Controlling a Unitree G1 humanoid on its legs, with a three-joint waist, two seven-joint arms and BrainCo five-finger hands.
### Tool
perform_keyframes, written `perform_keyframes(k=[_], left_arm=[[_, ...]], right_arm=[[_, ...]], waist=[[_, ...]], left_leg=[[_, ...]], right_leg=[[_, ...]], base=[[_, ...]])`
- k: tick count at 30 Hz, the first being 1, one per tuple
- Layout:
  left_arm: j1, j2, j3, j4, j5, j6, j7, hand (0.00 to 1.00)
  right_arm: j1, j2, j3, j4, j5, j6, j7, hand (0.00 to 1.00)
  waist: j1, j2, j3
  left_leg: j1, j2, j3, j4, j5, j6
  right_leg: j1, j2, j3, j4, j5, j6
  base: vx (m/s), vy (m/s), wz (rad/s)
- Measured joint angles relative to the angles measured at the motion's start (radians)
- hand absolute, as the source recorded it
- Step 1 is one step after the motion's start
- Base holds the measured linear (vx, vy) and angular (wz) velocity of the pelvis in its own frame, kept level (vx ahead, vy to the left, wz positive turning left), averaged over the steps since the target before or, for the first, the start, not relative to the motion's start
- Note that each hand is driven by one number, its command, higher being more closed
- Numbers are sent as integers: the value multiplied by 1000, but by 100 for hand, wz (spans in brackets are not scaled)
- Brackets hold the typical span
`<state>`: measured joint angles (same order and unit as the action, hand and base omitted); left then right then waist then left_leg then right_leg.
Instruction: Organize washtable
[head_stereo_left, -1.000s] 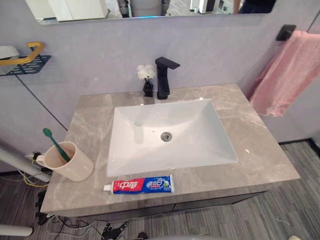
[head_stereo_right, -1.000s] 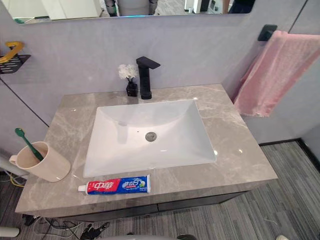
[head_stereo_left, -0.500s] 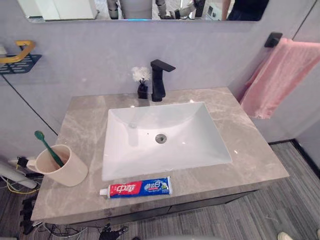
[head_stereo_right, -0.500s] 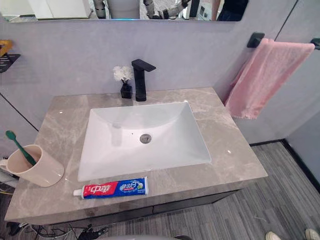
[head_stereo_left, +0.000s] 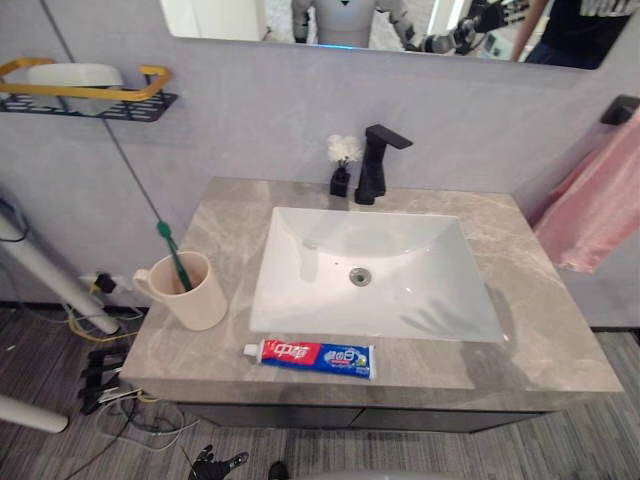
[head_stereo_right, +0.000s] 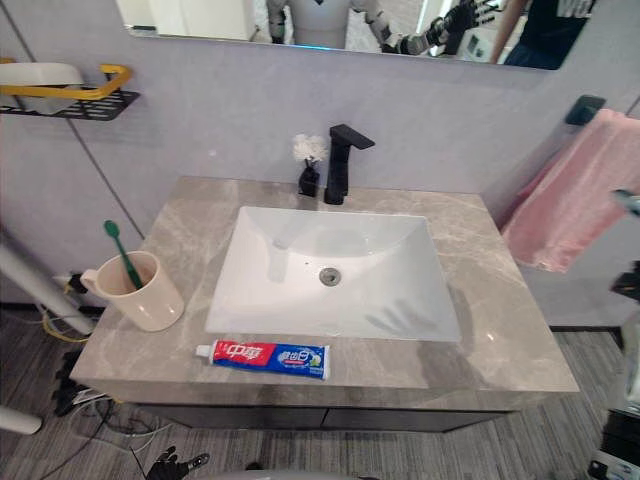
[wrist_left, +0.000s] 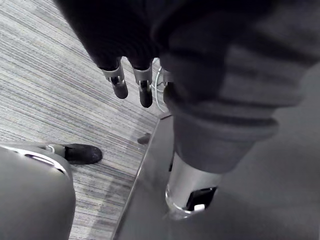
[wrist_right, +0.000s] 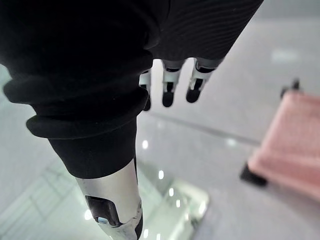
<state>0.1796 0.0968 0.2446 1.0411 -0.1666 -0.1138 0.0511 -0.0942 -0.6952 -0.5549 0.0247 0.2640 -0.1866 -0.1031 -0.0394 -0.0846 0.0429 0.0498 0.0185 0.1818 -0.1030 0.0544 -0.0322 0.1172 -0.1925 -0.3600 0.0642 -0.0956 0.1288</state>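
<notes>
The left hand (wrist_left: 145, 93) and right hand (wrist_right: 168, 93) hang open, holding nothing. Toothpaste (head_stereo_left: 315, 356) lies by the sink (head_stereo_left: 290, 255), near the cup (head_stereo_left: 200, 303).

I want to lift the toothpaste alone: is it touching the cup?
Apart. The left eye view shows a strip of bare counter between the toothpaste and the cup.

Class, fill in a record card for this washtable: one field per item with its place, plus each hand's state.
cup: left of sink, upright, toothbrush inside
toothpaste tube: lying flat in front of sink
faucet: behind sink, flower vase beside it
towel: hanging right
left hand: open, empty
right hand: open, empty
</notes>
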Motion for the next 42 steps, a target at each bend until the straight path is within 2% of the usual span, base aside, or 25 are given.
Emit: perform_keyframes(k=[3,7,11,17,20,29,32,35,38,42], left_arm=[[31,-4,-3,-12,0,1,-11,0],[81,-4,-11,-11,-10,1,-31,0],[80,-1,-11,-11,-20,-3,-54,0],[76,9,-14,-10,-23,-7,-74,0],[73,11,-19,-11,-29,-11,-75,0],[69,22,-47,1,-58,-15,-75,0],[53,25,-47,19,-58,-14,-74,0],[53,31,-47,21,-58,-14,-73,0],[51,35,-47,21,-58,-14,-73,0],[45,39,-48,25,-59,-14,-73,0]], right_arm=[[-22,0,129,-15,54,4,93,0],[-22,-8,255,-68,111,22,208,0],[-22,-80,388,-172,185,36,327,0],[-28,-136,574,-249,287,40,445,0],[-29,-144,608,-249,307,41,461,0],[-24,-154,765,-250,326,45,480,0],[-2,-154,789,-250,326,46,481,0],[19,-147,809,-250,324,58,480,0],[33,-137,809,-250,319,59,479,0],[43,-137,830,-245,302,60,478,0]], waist=[[3,12,19],[1,13,20],[25,11,22],[37,-2,27],[53,-5,26],[64,-7,27],[83,-11,27],[87,-22,31],[109,-32,33],[111,-39,35]], left_leg=[[-9,-5,-23,0,8,4],[-24,-12,-44,0,16,7],[-24,-4,-47,0,23,10],[-40,-2,-59,0,30,9],[-43,-3,-66,0,32,9],[-79,-1,-124,0,54,8],[-91,0,-130,0,60,8],[-111,-1,-156,0,71,6],[-113,-1,-161,0,72,6],[-126,-3,-180,0,79,7]], right_leg=[[1,-6,-26,-3,0,0],[3,-5,-47,-15,0,2],[3,-3,-45,-13,1,2],[0,0,-52,-12,0,2],[0,0,-55,-11,0,2],[-3,10,-110,-11,-1,0],[-18,11,-115,-9,-1,-1],[-18,14,-139,-8,-1,0],[-18,15,-144,-8,0,0],[-19,16,-165,-8,-1,0]], base=[[-66,18,24],[-13,4,15],[2,-9,3],[6,-7,5],[-5,1,9],[-28,-11,18],[-37,-3,9],[-8,-11,23],[-11,-11,7],[-15,-7,15]])
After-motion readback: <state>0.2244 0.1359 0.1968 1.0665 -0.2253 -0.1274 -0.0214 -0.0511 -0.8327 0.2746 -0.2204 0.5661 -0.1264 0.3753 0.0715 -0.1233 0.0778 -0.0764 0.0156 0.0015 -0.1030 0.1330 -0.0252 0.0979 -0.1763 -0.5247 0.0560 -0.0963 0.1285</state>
